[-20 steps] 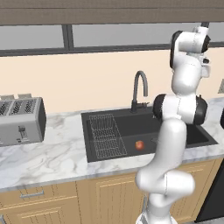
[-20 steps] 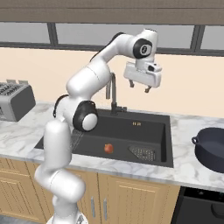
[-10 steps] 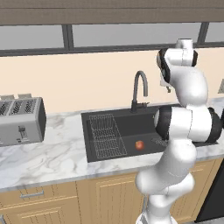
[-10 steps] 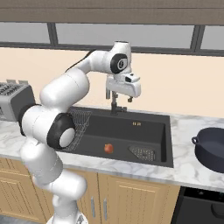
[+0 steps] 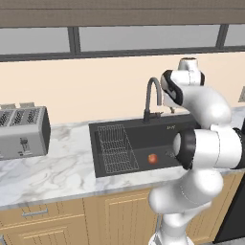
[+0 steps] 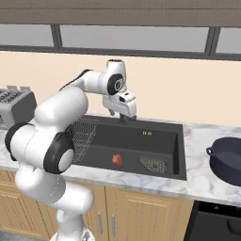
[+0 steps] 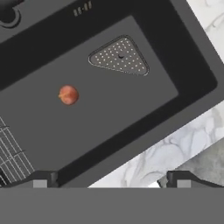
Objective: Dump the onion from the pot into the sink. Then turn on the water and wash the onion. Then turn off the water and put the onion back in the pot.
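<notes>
The onion (image 5: 152, 158) (image 6: 116, 160) (image 7: 68, 94) is a small orange-red ball lying on the floor of the dark sink (image 5: 139, 139) (image 6: 150, 143) (image 7: 131, 100), just right of the wire rack (image 5: 115, 148) (image 7: 11, 153). My gripper (image 5: 169, 108) (image 6: 121, 116) (image 7: 111, 181) hangs open and empty over the sink's back edge, close beside the gooseneck faucet (image 5: 152, 95). From the right base view the hand hides the faucet. The dark pot (image 6: 228, 160) stands on the counter right of the sink. No water is in view.
A silver toaster (image 5: 21, 131) (image 6: 16, 106) stands on the marble counter (image 5: 57, 167) far to the left. A triangular drain strainer (image 6: 153, 164) (image 7: 119, 57) lies in the sink's right part. The window wall rises right behind the faucet.
The arm has swung left and down from high over the sink's right side to the faucet. The jaws stayed open. The onion has not moved.
</notes>
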